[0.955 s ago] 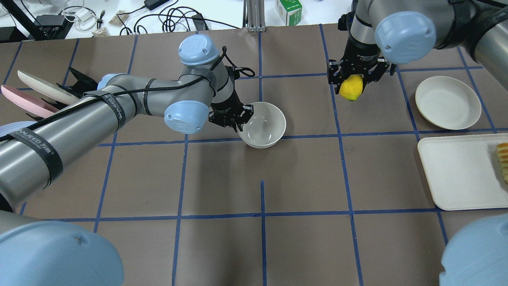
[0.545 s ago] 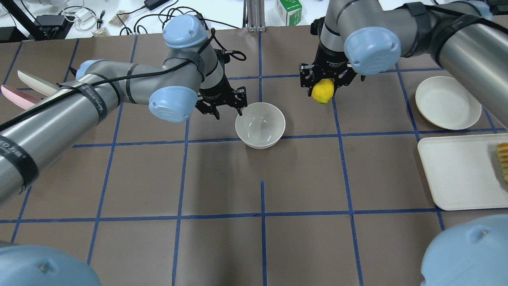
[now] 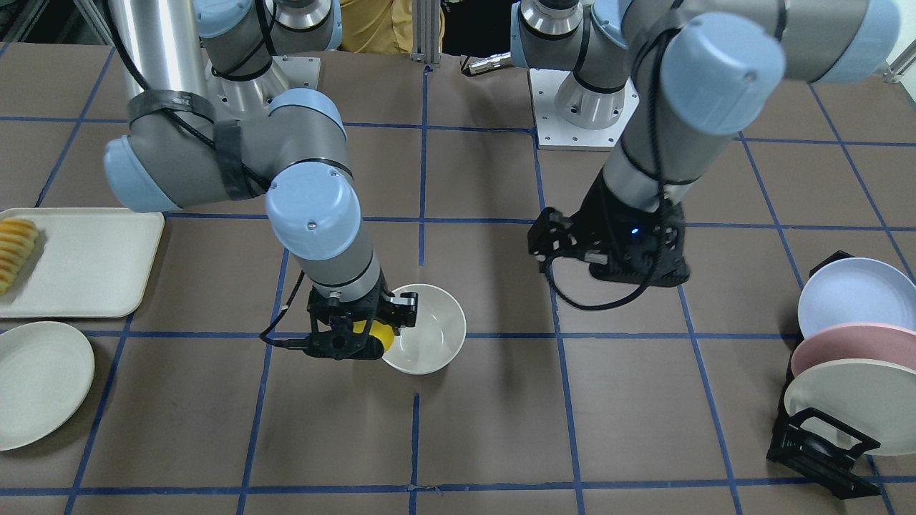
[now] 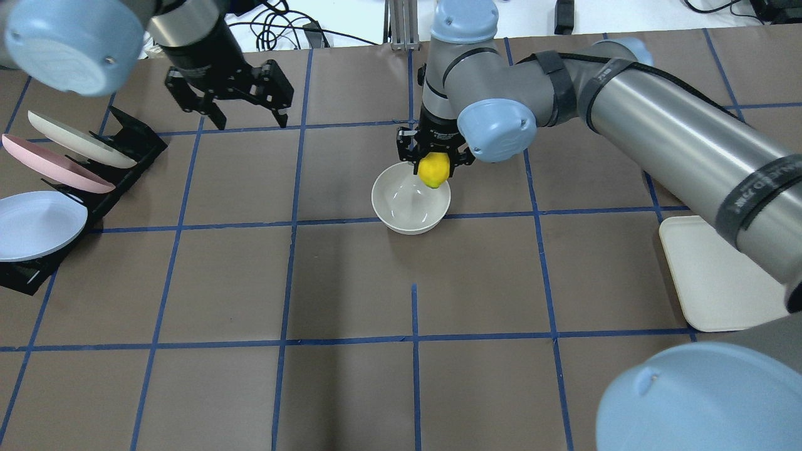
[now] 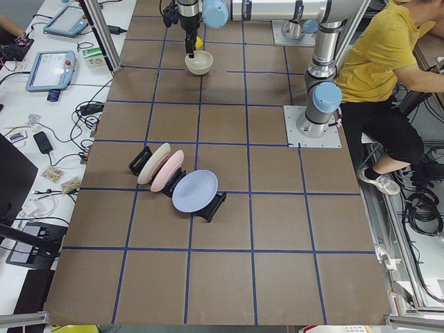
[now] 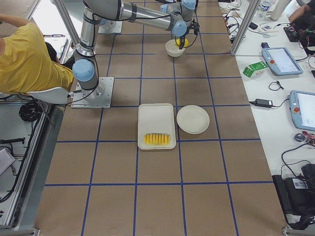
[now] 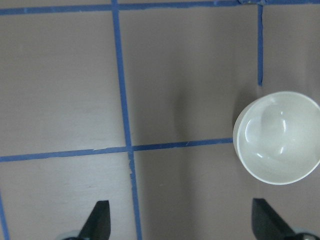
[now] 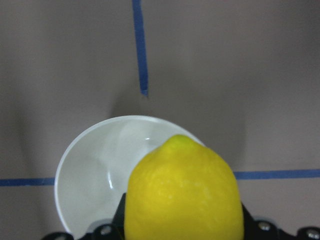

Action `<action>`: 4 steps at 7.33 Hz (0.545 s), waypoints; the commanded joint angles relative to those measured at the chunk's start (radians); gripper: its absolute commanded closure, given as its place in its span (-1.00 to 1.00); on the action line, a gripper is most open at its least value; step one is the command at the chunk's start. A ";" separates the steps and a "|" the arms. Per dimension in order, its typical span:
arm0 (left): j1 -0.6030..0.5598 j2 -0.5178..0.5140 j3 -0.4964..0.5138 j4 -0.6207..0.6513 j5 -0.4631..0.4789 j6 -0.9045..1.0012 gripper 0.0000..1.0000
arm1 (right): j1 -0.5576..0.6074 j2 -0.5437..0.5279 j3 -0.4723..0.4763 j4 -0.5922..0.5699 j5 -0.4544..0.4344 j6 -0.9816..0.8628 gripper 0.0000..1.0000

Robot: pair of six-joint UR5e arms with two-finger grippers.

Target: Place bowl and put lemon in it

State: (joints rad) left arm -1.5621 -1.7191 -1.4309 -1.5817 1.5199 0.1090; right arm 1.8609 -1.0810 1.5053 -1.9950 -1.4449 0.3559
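The off-white bowl (image 4: 407, 203) stands upright on the table near the middle. My right gripper (image 4: 433, 161) is shut on the yellow lemon (image 4: 433, 170) and holds it above the bowl's far right rim. In the right wrist view the lemon (image 8: 182, 192) overlaps the bowl's (image 8: 95, 170) edge. In the front view the lemon (image 3: 381, 334) sits at the bowl's (image 3: 433, 329) left rim. My left gripper (image 4: 244, 109) is open and empty, raised well to the far left of the bowl. Its wrist view shows the bowl (image 7: 277, 137) and both fingertips (image 7: 100, 220) spread apart.
A black rack with pastel plates (image 4: 56, 169) stands at the left edge. A cream tray (image 3: 79, 265) with ridged sliced food (image 3: 16, 243) and a flat cream plate (image 3: 36, 383) lie on my right side. My right arm spans the table's right half.
My right gripper has carried the lemon leftward to the bowl's rim. My left gripper has drawn back from the bowl to the far left, open. The bowl has stayed in place.
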 commanded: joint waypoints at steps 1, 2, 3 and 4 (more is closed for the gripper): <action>0.028 0.090 -0.034 -0.081 0.059 0.077 -1.00 | 0.060 0.058 0.004 -0.046 0.011 0.057 1.00; 0.027 0.082 -0.080 0.008 0.054 0.040 -1.00 | 0.061 0.081 0.007 -0.062 0.011 0.043 1.00; 0.025 0.091 -0.097 0.034 0.051 0.035 -1.00 | 0.061 0.098 0.010 -0.080 0.011 0.041 1.00; 0.022 0.098 -0.099 0.034 0.027 0.034 -1.00 | 0.061 0.098 0.024 -0.079 0.011 0.052 0.88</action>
State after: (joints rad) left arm -1.5373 -1.6301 -1.5158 -1.5660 1.5651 0.1490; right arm 1.9209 -0.9929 1.5177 -2.0659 -1.4343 0.4012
